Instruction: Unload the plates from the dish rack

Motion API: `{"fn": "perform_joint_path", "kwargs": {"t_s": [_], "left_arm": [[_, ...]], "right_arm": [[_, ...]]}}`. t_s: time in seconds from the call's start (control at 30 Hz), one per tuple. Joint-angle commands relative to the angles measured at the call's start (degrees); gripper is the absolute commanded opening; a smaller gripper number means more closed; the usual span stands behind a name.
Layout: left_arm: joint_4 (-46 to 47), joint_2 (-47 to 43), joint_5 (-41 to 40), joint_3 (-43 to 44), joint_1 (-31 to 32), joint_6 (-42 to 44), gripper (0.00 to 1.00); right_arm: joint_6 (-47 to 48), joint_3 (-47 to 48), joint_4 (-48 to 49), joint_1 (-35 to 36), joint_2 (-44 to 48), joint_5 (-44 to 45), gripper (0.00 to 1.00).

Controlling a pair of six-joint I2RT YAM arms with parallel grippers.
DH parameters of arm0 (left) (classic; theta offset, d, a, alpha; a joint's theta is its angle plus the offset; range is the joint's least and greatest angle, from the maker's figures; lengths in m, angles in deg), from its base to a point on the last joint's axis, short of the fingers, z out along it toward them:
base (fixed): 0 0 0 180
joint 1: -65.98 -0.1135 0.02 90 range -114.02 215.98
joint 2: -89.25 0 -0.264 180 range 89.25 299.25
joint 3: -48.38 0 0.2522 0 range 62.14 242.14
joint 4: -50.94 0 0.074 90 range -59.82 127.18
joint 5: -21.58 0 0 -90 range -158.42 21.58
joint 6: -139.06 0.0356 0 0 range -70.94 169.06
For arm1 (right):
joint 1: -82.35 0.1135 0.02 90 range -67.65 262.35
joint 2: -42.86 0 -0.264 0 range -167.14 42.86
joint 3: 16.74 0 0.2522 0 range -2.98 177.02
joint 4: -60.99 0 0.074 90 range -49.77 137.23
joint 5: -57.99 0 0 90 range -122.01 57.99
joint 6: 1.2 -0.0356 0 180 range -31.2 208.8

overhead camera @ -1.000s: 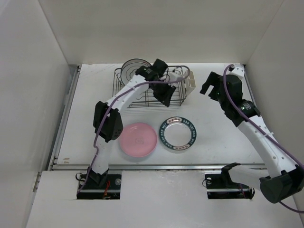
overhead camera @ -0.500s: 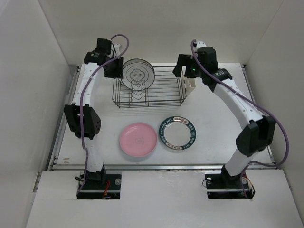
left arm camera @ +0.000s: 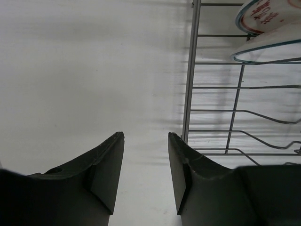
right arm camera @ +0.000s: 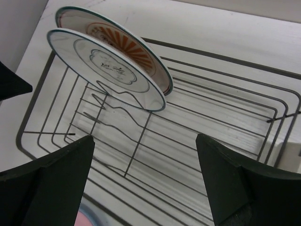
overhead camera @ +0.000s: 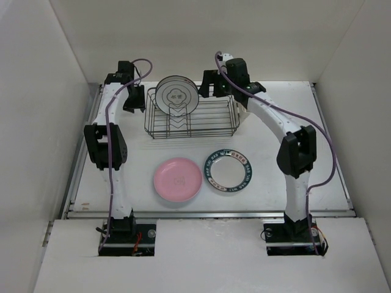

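Two plates (right arm camera: pixel 108 66) stood on edge at rack's (overhead camera: pixel 208 119) left end, faces toward arm bases, between both hands. Right hand (right arm camera: pixel 143 141) spread wide, empty, over rack. Left hand (left arm camera: pixel 146 136) part-spread, empty, outside left wall.

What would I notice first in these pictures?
A grey-white plate and an orange-sunburst plate behind it stand upright in the wire dish rack at the table's far side. Nearer, a pink plate and a dark-rimmed patterned plate lie flat. The left end effector and right end effector hang open by the rack.
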Motion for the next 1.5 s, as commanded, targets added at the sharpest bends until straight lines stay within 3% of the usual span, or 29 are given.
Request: {"fn": "perform_joint_path", "kwargs": {"t_s": [0.0, 0.07, 0.3, 0.4, 0.5, 0.53, 0.6, 0.77, 0.83, 0.93, 1.1, 1.47], "left_arm": [[-0.32, 1.57, 0.74, 1.49, -0.97, -0.56, 0.4], [-1.29, 3.41, 2.76, 3.24, -1.49, -0.56, 0.4], [-1.82, 4.57, 10.94, 3.78, -1.5, -0.04, 0.4], [-1.82, 5.09, 12.17, 3.78, -1.5, -0.04, 0.35], [-2.35, 6.41, 13.49, 4.39, -1.5, -0.04, 0.26], [-2.35, 6.41, 13.49, 5.09, -1.5, -0.04, 0.23], [-2.87, 7.81, 14.02, 5.88, -1.5, -0.04, 0.17], [-4.1, 10.01, 16.21, 6.42, -1.5, -0.04, 0.02], [-4.71, 10.54, 17.0, 6.42, -1.5, -0.04, 0.0], [-4.72, 11.07, 17.54, 6.42, -1.5, 0.49, 0.0], [-5.25, 11.07, 18.59, 6.42, -1.5, 0.49, 0.0], [-3.58, 11.07, 19.74, 4.84, -1.5, -4.17, 0.0]], "right_arm": [[0.72, 4.75, 5.25, 0.32, -4.33, -1.58, 0.94], [0.72, 7.55, 6.05, 0.32, -8.18, -2.36, 0.87], [0.11, 13.2, 9.56, 0.85, -15.68, -5.18, 0.78], [-0.42, 13.72, 12.1, 0.85, -17.09, -6.58, 0.71], [-0.95, 14.34, 14.83, 1.37, -18.67, -8.16, 0.6], [-1.56, 14.95, 15.36, 1.38, -19.37, -9.48, 0.49], [-1.56, 14.95, 15.89, 1.38, -20.08, -10.71, 0.42], [-2.09, 14.95, 17.56, 1.9, -21.39, -8.89, 0.44], [-2.09, 15.57, 17.57, 1.9, -21.92, -8.35, 0.46], [-2.09, 16.88, 17.57, 1.9, -23.42, -8.69, 0.38], [-2.62, 16.89, 18.71, 1.9, -23.42, -10.54, 0.0], [-0.77, 8.2, 27.14, 1.9, -6.65, -3.78, 0.0]]}}
